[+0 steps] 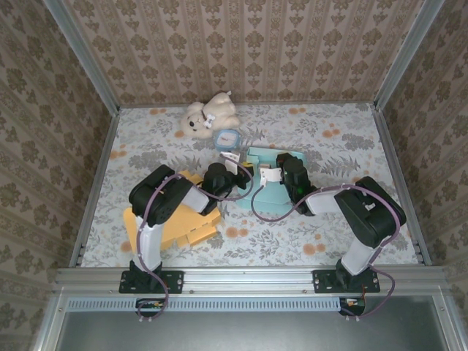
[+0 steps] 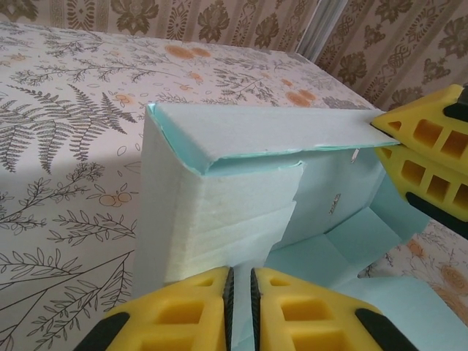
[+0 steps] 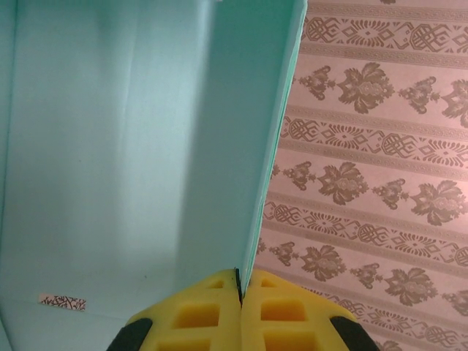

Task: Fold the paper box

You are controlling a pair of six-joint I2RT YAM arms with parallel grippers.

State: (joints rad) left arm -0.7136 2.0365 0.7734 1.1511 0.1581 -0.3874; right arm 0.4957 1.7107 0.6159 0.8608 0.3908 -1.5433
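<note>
Closest to the arm bases, orange card (image 1: 172, 230): lies flat on the tabletop (image 1: 344, 146), partly under the left arm. Beyond it, mid-tabletop, box (image 1: 274, 191): teal, half-formed, sits between both grippers, some walls raised.

Left gripper (image 1: 243, 174): reaches in from the left. From its wrist, left gripper (image 2: 240, 281): narrows to a thin slit on the bottom edge of the box's pale near wall (image 2: 219, 212).

Right gripper (image 1: 272, 175): comes in from the right. From its wrist, right gripper (image 3: 239, 281): clamps fully closed on the edge of an upright wall (image 3: 110, 146), sheet running into the seam.

Farther back, small blue object (image 1: 227, 139): rests just past the box. Farthest, bear (image 1: 208, 115): lies just beside it, close to the back wall.
</note>
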